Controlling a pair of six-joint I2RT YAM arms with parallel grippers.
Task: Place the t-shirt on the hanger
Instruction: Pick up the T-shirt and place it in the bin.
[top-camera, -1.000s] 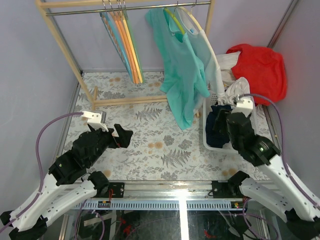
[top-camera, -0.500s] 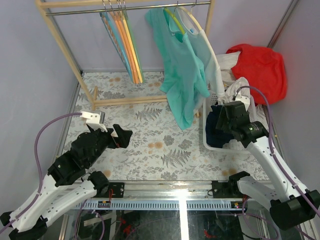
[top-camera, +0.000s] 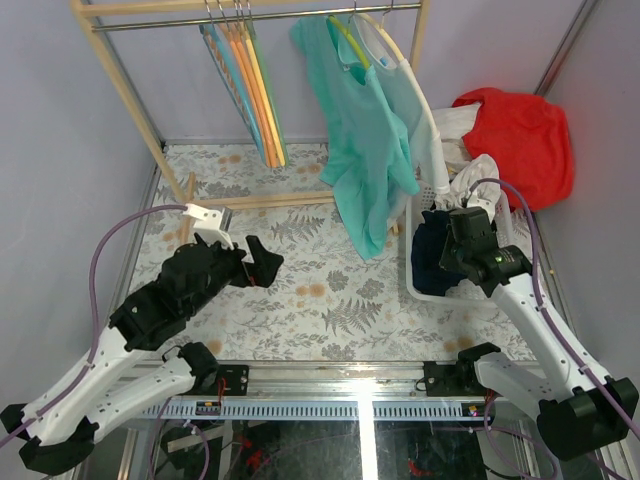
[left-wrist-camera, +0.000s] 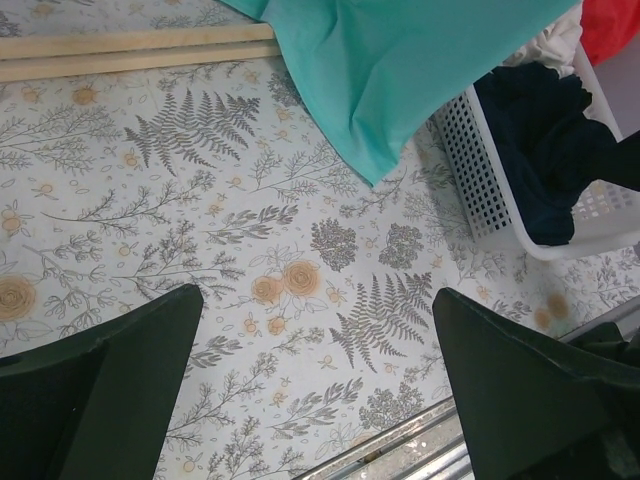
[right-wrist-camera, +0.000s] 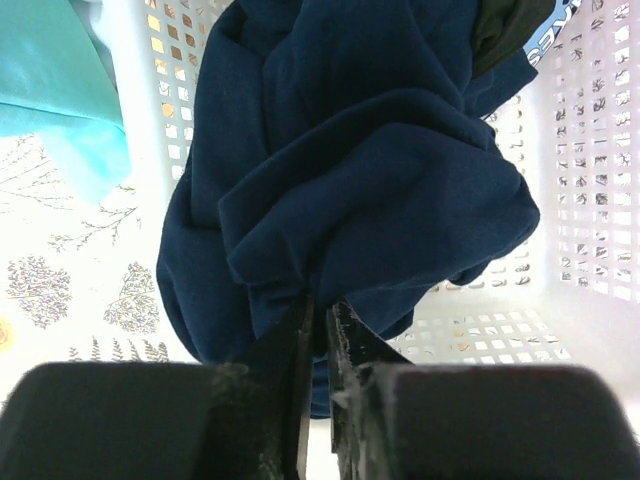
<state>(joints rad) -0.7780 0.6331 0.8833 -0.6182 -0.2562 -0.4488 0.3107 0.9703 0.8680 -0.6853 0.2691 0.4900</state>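
Right wrist view: nipped onto the t-shirt (right-wrist-camera: 350, 180) with the right gripper (right-wrist-camera: 318, 330).
Has come down within the last second to the white basket (right-wrist-camera: 590, 200) at the table's (left-wrist-camera: 150, 200) right edge, so seems ready for lifting out. Holds the left gripper (left-wrist-camera: 315, 300) agape, pushed forward over floral print. Backed by wooden rack (top-camera: 262, 202) along far edge, lilac walls (top-camera: 60, 150).

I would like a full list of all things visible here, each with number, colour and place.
t-shirt: one, dark navy, bunched in the basket.
basket: one, white, right side of the table.
pale shirt: one, on a cream hanger, right end of the rack.
teal shirt: one, hanging on a yellow hanger.
other hangers: several, orange and blue, left on the rack.
rack: one, wooden, at the back.
red garment: one, back right.
white cloth: one, back of the basket.
table: one, floral cover.
left gripper: one, black, jaws open, above the table.
right gripper: one, black, jaws shut on the t-shirt.
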